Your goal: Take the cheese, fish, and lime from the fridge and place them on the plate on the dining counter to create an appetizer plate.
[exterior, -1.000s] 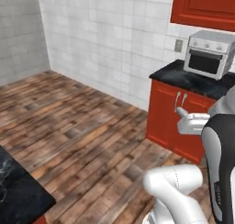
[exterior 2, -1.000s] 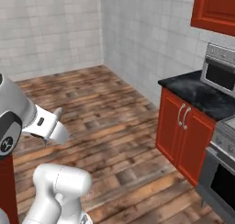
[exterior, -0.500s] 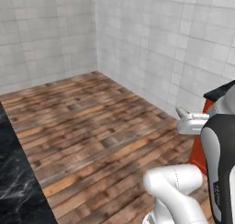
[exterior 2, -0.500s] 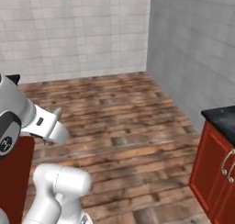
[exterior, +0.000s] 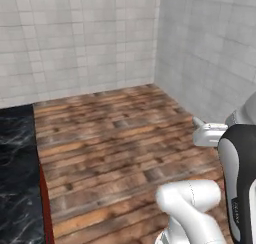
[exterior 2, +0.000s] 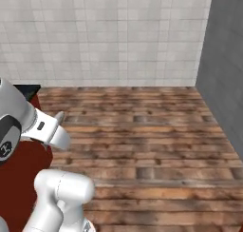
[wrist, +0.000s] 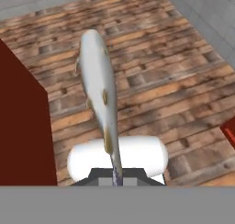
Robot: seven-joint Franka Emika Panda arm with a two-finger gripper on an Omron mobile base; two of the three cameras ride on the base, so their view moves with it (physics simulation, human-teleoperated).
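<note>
Fish [wrist: 98,85] clamped by its tail in the hand [wrist: 116,175] (head pointing straight away).

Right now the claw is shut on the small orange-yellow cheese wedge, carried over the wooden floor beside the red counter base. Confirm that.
Wrong item: the hand view shows the claw shut on the slender silvery-grey fish, not cheese. It does hang over the wooden floor beside the red counter base.

A wooden plank floor [exterior: 115,138] spreads below and ahead of the pincer [wrist: 115,175], running to the tiled walls. The black marble-patterned table [exterior: 17,178] on its red base [wrist: 23,126] stands on the floor, just to one side of the pincer.
</note>
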